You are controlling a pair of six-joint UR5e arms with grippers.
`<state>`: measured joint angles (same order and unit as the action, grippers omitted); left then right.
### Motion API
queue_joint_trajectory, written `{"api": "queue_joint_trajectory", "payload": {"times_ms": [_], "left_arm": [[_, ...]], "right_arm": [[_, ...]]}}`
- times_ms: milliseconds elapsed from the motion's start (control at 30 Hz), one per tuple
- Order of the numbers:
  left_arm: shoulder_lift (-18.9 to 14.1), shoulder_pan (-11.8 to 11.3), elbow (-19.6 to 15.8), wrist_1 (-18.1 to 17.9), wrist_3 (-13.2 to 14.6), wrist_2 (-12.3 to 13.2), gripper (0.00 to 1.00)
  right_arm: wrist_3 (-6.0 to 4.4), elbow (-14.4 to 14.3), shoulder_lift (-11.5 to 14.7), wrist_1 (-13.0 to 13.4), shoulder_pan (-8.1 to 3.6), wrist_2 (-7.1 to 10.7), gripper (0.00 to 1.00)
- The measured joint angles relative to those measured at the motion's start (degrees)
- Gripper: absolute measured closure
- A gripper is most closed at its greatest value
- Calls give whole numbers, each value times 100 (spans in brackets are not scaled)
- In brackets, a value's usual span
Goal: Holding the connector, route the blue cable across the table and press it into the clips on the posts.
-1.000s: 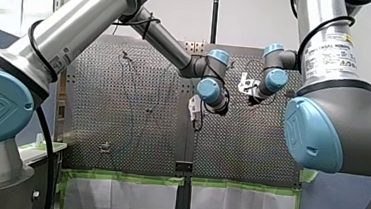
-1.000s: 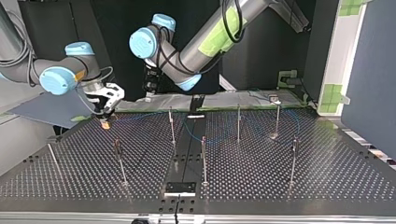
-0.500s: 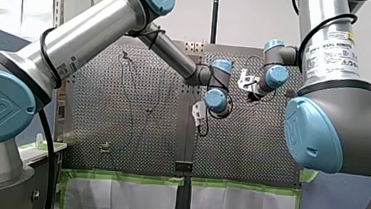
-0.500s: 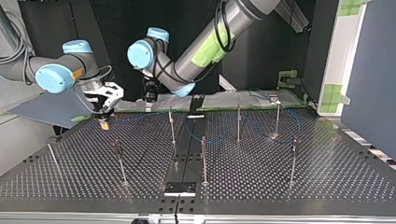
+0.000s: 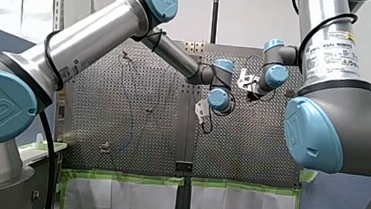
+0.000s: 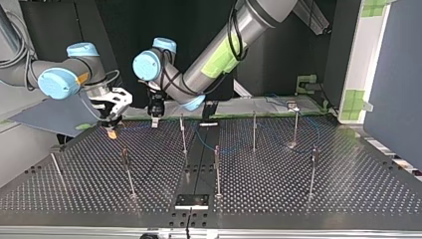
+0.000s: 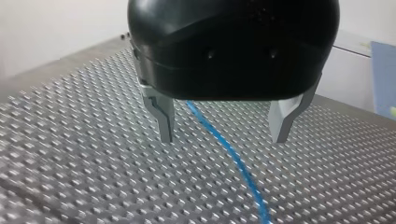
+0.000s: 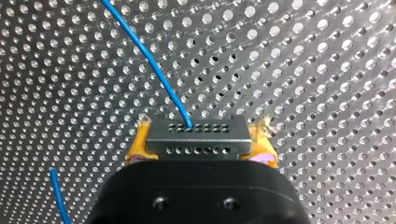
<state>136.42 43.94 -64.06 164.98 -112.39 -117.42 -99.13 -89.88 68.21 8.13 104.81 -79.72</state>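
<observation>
A white wall (image 7: 56, 28) is standing beyond my left pincer (image 7: 223, 138) in the left wrist view. In the top view a black backdrop (image 6: 124, 30) is filling the space behind that pincer; a blue partition (image 6: 395, 79) is standing well apart from it. Light is glinting off the table (image 6: 298, 194). Along its near edge, white sheets (image 5: 126, 200) edged with green tape (image 5: 122, 176) are showing.

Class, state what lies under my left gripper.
The blue cable crosses the perforated table below the left gripper's open fingers; its far end is hidden behind the gripper's body.
</observation>
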Motion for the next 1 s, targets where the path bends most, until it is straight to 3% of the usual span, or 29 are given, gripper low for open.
{"api": "queue_joint_trajectory", "payload": {"times_ms": [200,333,600,633,667,700,733,767,800,867,1000], "left_arm": [[308,-76,308,285,-89,-39,0],[488,-148,508,361,-119,-50,0],[555,-93,836,476,-124,-97,0],[555,-81,851,485,-123,-114,14],[555,-71,858,489,-120,-125,35],[555,-63,862,493,-117,-138,35],[555,-53,865,496,-113,-156,51],[555,-47,867,498,-108,-175,74],[555,-42,868,499,-102,-196,74],[555,-35,869,500,-93,-234,100],[554,-24,870,501,-99,-256,100]], "right_arm": [[6,0,16,7,7,14,100],[1,0,22,16,9,120,100],[-3,0,32,22,-27,207,100],[-3,1,35,22,-30,208,100],[-2,2,36,23,-32,209,100],[-3,2,38,23,-34,210,100],[-2,2,41,22,-37,210,100],[-3,3,43,23,-39,211,100],[-3,3,46,23,-42,211,100],[-2,6,57,26,-47,210,100],[-3,13,85,30,-50,211,100]]}}
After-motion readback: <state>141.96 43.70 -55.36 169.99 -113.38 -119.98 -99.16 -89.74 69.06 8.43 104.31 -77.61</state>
